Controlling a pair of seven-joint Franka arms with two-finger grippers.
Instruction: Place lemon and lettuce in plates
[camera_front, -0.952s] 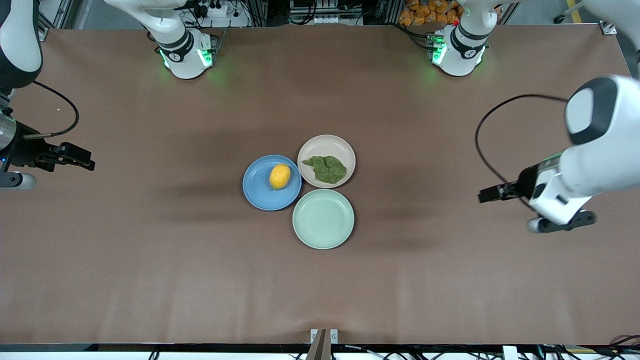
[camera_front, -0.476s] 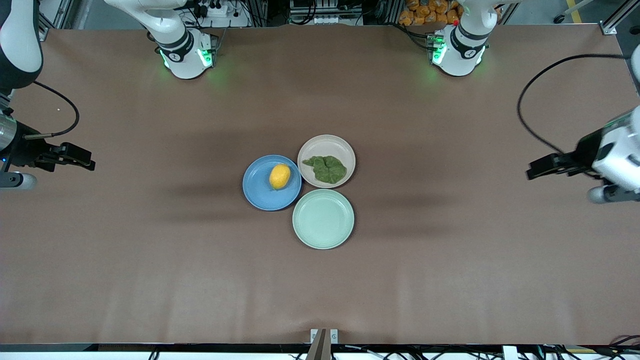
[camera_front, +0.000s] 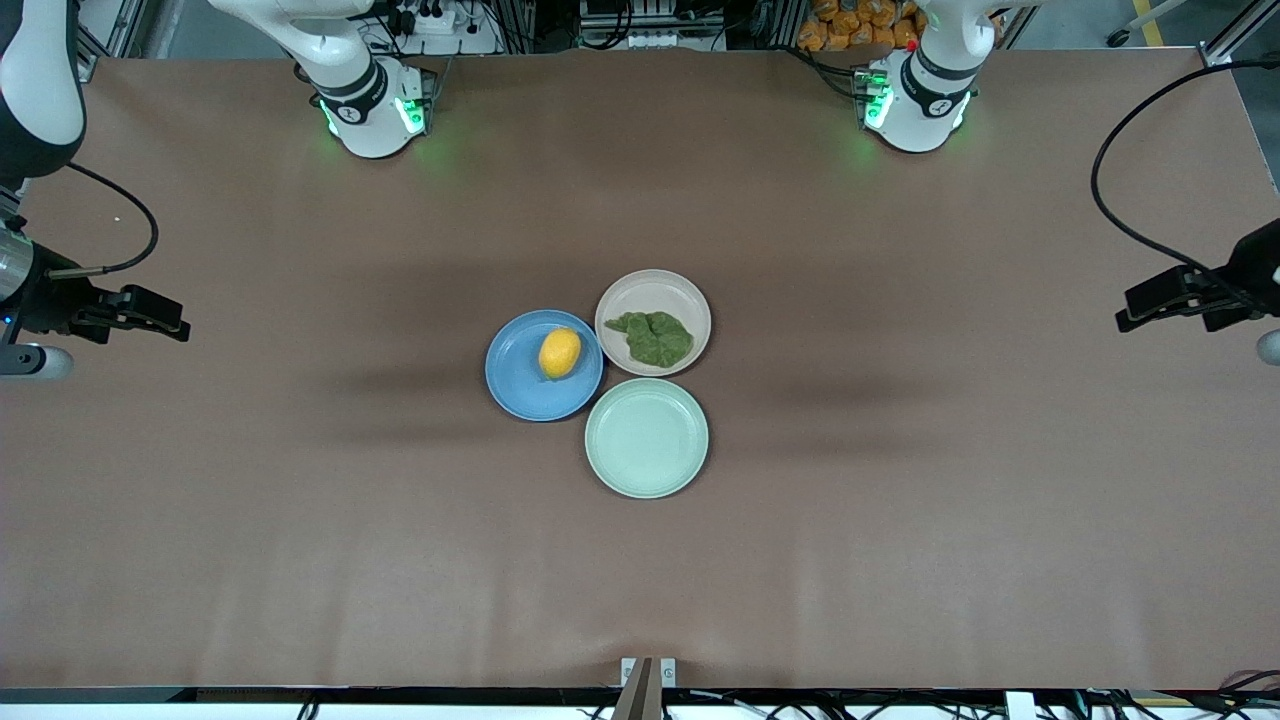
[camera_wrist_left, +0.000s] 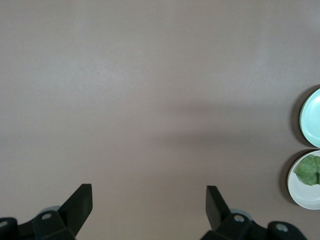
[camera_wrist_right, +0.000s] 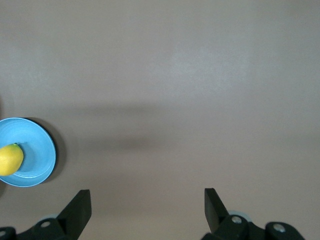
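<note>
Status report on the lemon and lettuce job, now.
Left gripper and right gripper open, empty, over bare table at their own ends. Lemon on blue plate, lettuce on beige plate. Nothing obstructing.

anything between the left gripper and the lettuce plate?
No. The left gripper, open over the left arm's end of the table, has only bare tabletop between it and the beige plate holding the lettuce; front and left wrist views both show this.

even bright overhead light, soft blurred shadow bands across the table (camera_front: 300, 500) centre, green glow upper frame, sharp focus
</note>
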